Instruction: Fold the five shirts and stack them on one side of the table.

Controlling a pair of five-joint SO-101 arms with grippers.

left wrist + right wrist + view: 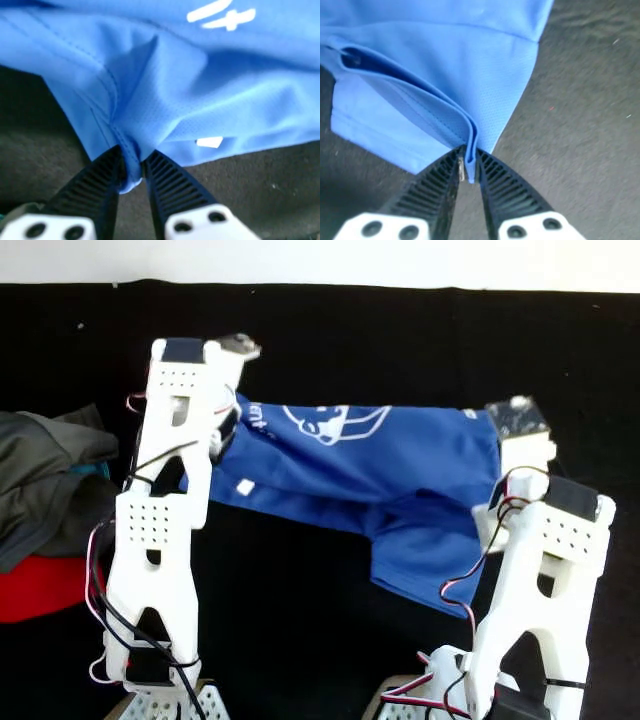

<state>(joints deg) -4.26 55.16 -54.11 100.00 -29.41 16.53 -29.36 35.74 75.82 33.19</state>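
Left hand (132,161) clamps shirt (400,465) hem; right hand (468,159) pinches shirt's opposite edge; shirt spread over table (300,640).

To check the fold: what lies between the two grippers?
The blue shirt, running from left gripper to right gripper, both shut on its edges; the high view shows it.

One blue shirt (400,470), one black table (300,620), one grey garment (50,455), one red garment (40,588); anything tucked between those I can't count. Two grippers of mine: left gripper (134,152), right gripper (469,150).
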